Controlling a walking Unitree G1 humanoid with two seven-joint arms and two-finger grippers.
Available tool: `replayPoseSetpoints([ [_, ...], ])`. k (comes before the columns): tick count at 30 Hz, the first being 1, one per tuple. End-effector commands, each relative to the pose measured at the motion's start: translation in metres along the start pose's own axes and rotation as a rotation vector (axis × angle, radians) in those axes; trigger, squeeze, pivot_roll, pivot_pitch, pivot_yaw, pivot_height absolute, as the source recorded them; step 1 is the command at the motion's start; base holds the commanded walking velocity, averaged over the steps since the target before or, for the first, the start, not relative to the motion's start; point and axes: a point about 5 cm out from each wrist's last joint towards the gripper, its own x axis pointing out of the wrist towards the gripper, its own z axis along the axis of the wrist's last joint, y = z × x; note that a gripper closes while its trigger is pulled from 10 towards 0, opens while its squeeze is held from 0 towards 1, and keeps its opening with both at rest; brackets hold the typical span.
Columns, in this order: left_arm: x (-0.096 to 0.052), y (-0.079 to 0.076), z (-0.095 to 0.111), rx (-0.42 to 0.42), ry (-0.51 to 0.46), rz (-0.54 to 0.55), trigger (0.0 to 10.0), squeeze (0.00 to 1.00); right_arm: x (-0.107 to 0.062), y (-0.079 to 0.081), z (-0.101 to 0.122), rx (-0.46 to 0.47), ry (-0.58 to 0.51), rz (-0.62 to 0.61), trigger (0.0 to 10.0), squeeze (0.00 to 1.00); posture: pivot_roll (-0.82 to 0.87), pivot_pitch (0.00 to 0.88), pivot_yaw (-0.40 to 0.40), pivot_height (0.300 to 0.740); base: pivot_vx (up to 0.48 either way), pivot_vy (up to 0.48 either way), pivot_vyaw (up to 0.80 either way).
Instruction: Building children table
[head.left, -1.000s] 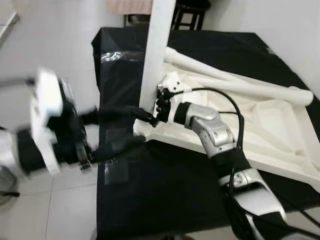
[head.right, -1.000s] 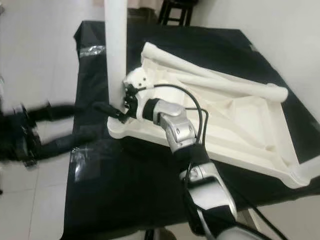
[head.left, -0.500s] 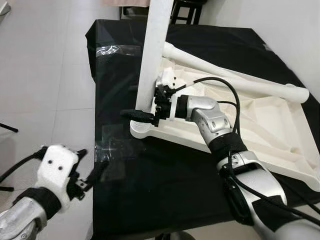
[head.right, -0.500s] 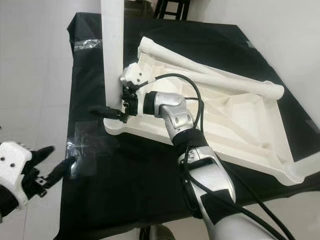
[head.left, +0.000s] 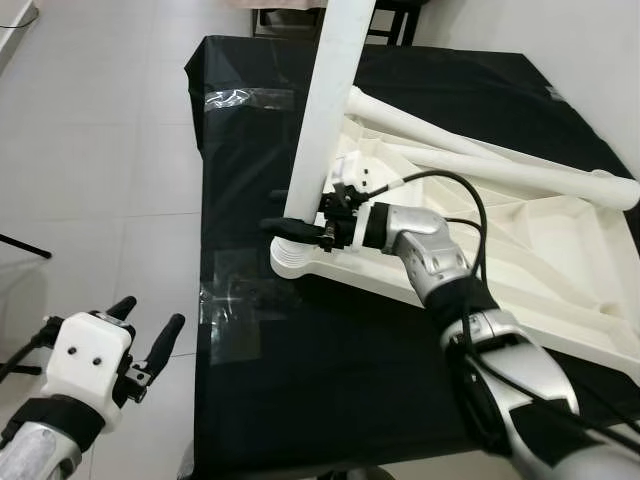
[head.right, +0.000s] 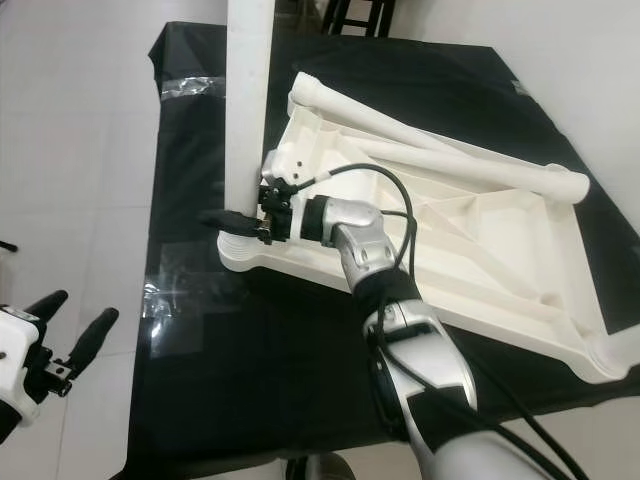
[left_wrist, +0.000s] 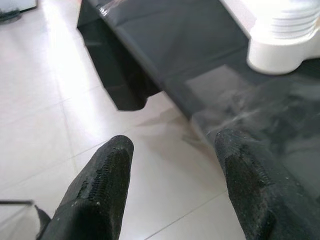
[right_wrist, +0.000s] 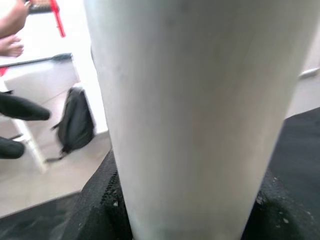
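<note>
The white children's table top (head.left: 560, 260) lies upside down on a black-covered table. One white leg (head.left: 325, 110) stands upright in the near-left corner socket (left_wrist: 282, 37). My right gripper (head.left: 298, 222) is shut on this leg just above its base, and in the right wrist view its black fingers (right_wrist: 100, 210) hug both sides of the leg (right_wrist: 195, 110). Two more white legs (head.left: 480, 135) lie loose across the top. My left gripper (head.left: 146, 320) hangs low to the left of the table, over the floor, open with nothing between its fingertips (left_wrist: 120, 150).
The black cloth (head.left: 330, 380) carries clear tape patches (head.left: 235, 295) near its left edge. Tiled floor (head.left: 100, 150) lies open to the left. A dark stool (head.left: 390, 20) stands behind the table, with a wall to the right. A black backpack (right_wrist: 75, 125) rests on the floor.
My left arm has dropped from beside the table's left edge down to the floor side and come to rest. The right gripper keeps its hold on the upright leg.
</note>
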Motion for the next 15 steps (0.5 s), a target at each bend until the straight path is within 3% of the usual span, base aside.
replayPoseSetpoints([
  [1,-0.003,-0.001,-0.003,0.008,0.004,-0.001,10.0,0.00,-0.017,0.002,-0.026,0.104,0.064,-0.067,0.0,0.00,0.33,0.266,-0.120,0.740,0.000,0.000,0.00],
  [2,-0.004,-0.001,-0.003,0.007,0.000,-0.004,10.0,0.00,-0.024,0.012,-0.032,0.124,0.054,-0.127,0.0,0.00,0.31,0.276,-0.118,0.740,0.000,0.000,0.00],
  [3,-0.006,0.000,-0.003,0.010,-0.008,-0.011,10.0,0.00,-0.032,0.028,-0.040,0.167,0.047,-0.309,0.0,0.00,0.31,0.289,-0.117,0.740,0.000,0.000,0.00],
  [4,-0.006,0.000,-0.003,0.010,-0.008,-0.011,10.0,0.00,-0.032,0.028,-0.040,0.167,0.047,-0.309,0.0,0.00,0.31,0.289,-0.117,0.740,0.000,0.000,0.00],
  [5,-0.007,0.000,-0.003,0.011,-0.012,-0.017,10.0,0.00,-0.038,0.032,-0.045,0.145,0.090,-0.570,0.0,0.00,0.31,0.289,-0.117,0.740,0.000,0.000,0.00],
  [6,-0.007,0.000,-0.002,0.012,-0.013,-0.029,10.0,0.00,-0.043,0.060,-0.055,0.177,0.153,-0.753,0.0,0.00,0.28,0.306,-0.101,0.740,0.000,0.000,0.00],
  [7,-0.007,0.000,-0.002,0.012,-0.013,-0.029,10.0,0.00,-0.043,0.060,-0.055,0.177,0.153,-0.753,0.0,0.00,0.28,0.306,-0.101,0.740,0.000,0.000,0.00],
  [9,-0.007,-0.001,-0.002,0.018,-0.020,-0.057,10.0,0.00,-0.046,0.100,-0.056,0.194,0.208,-0.873,0.0,0.00,0.27,0.316,-0.087,0.740,0.000,0.000,0.00],
  [11,-0.006,-0.001,-0.001,0.021,-0.026,-0.073,10.0,0.00,-0.045,0.104,-0.055,0.200,0.202,-0.876,0.0,0.00,0.26,0.317,-0.075,0.740,0.000,0.000,0.00],
  [12,-0.004,-0.003,0.000,0.016,-0.035,-0.093,10.0,0.00,-0.046,0.094,-0.054,0.175,0.193,-0.876,0.0,0.00,0.26,0.324,-0.077,0.740,0.000,0.000,0.00],
  [15,-0.003,-0.003,0.001,0.010,-0.042,-0.100,10.0,0.00,-0.047,0.091,-0.052,0.164,0.195,-0.881,0.0,0.00,0.26,0.324,-0.082,0.740,0.000,0.000,0.00],
])
